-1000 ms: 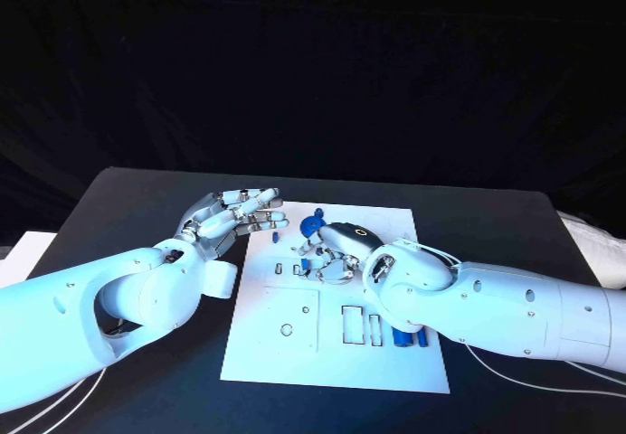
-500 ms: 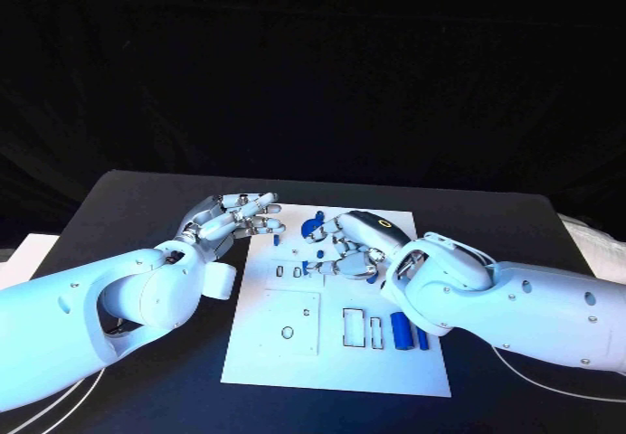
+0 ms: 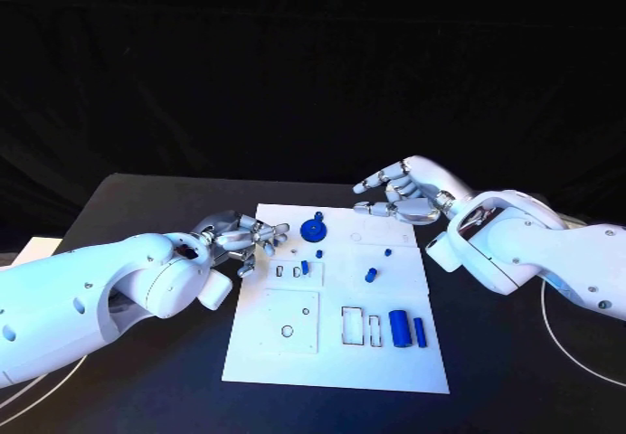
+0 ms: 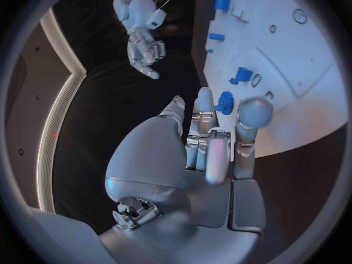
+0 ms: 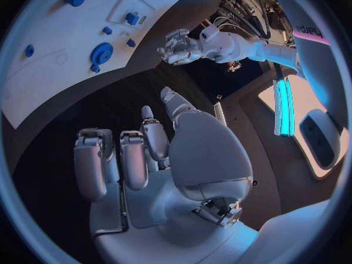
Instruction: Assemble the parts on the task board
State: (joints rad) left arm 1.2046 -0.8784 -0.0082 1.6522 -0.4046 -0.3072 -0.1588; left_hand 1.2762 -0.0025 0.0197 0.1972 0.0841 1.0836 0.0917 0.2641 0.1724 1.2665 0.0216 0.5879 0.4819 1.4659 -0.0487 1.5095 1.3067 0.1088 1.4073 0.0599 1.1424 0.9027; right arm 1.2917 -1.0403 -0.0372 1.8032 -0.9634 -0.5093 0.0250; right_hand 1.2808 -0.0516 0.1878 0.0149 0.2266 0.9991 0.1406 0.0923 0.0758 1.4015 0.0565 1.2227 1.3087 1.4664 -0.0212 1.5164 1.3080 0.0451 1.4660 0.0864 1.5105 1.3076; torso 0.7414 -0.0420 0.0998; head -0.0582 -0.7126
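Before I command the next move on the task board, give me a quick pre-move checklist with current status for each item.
1. Right hand holds nothing: ok, fingers apart, nothing in them in the right wrist view.
2. Right hand off the task board: ok, it hangs beyond the board's far right corner.
3. Left hand holds nothing: ok, fingers loosely curled at the board's left edge, nothing between them.
4. Blue gear on the board: ok, near the far edge; whether fully seated, cannot tell.
5. Blue bars by the slots at the near right: ok, lying on the board, untouched.
6. Small blue piece mid-board: cannot tell whether it is seated or loose.
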